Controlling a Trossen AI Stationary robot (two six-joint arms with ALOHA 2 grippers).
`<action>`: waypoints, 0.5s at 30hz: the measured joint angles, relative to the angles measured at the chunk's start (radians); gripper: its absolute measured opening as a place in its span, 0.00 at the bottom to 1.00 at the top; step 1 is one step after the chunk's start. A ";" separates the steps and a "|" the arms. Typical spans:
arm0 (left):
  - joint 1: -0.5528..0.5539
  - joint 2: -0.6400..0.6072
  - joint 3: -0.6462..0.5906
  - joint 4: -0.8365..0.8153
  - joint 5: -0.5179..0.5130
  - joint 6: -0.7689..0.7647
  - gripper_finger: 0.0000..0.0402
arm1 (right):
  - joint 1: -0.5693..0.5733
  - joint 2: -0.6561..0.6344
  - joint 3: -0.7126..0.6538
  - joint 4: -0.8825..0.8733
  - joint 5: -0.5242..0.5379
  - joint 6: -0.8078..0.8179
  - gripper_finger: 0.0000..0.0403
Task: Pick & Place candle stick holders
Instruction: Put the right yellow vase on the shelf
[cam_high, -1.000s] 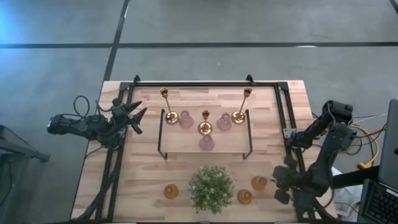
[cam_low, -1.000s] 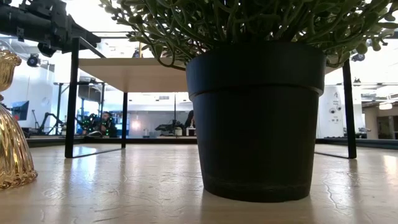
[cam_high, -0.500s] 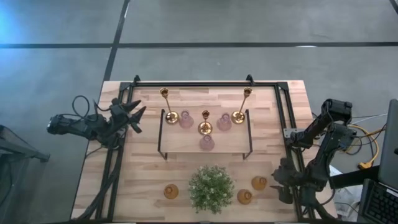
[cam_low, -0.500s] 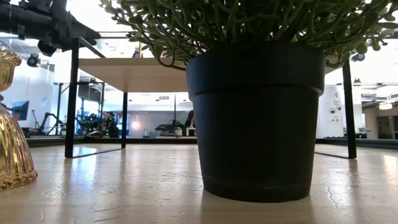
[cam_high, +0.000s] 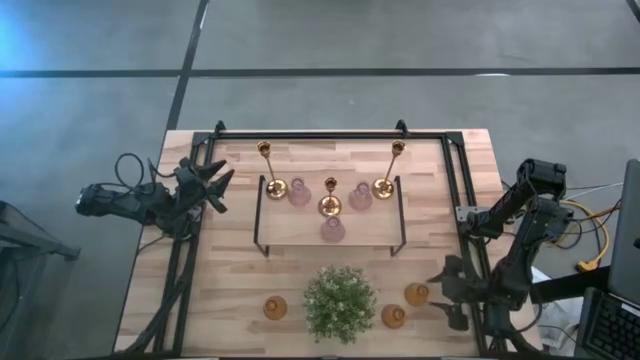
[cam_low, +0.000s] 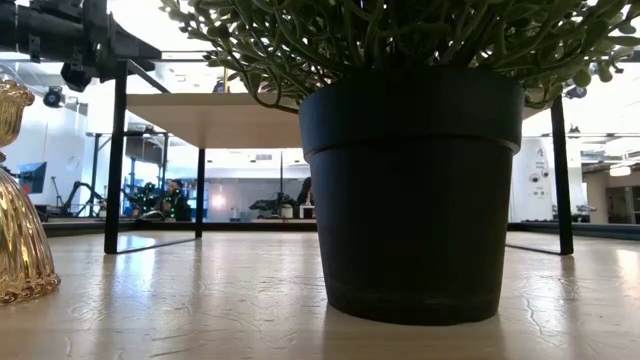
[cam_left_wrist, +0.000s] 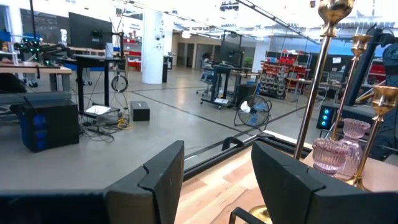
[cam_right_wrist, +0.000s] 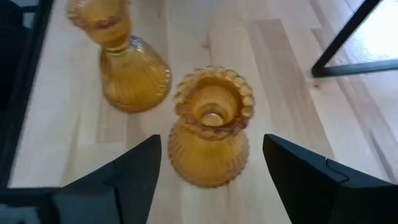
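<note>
Three brass candle stick holders (cam_high: 330, 196) and three pink glass ones (cam_high: 332, 229) stand on a low black-framed shelf (cam_high: 300, 240). Three amber glass ones stand on their bases near the table's near edge, around the plant (cam_high: 340, 303). At the near right, my right gripper (cam_high: 446, 293) is open. Its fingers point at one amber holder (cam_right_wrist: 210, 127) (cam_high: 417, 294) without touching it. A second amber holder (cam_right_wrist: 121, 56) stands beside it. My left gripper (cam_high: 215, 185) waits open at the table's left edge, level, facing the brass sticks (cam_left_wrist: 311, 93).
The bushy plant in its black pot (cam_low: 410, 190) stands at the near middle between the amber holders. One amber holder (cam_low: 15, 200) is left of it. A black rail frame (cam_high: 330, 132) runs along the table's far edge and both sides. Bare wood lies between shelf and plant.
My right gripper has opened wide. It has sunk a little and turned toward the amber holder at the near right, so its fingers now point at that holder. The holders have not moved.
</note>
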 joint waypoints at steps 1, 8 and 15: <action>0.000 0.000 0.000 0.000 0.000 0.000 0.48 | -0.006 0.000 -0.004 0.000 0.000 0.000 0.67; 0.000 0.000 0.000 0.000 0.000 0.000 0.48 | -0.037 0.019 -0.015 0.054 0.006 -0.011 0.65; 0.000 0.000 0.000 0.000 0.000 -0.001 0.48 | -0.057 0.050 -0.020 0.143 0.028 -0.051 0.63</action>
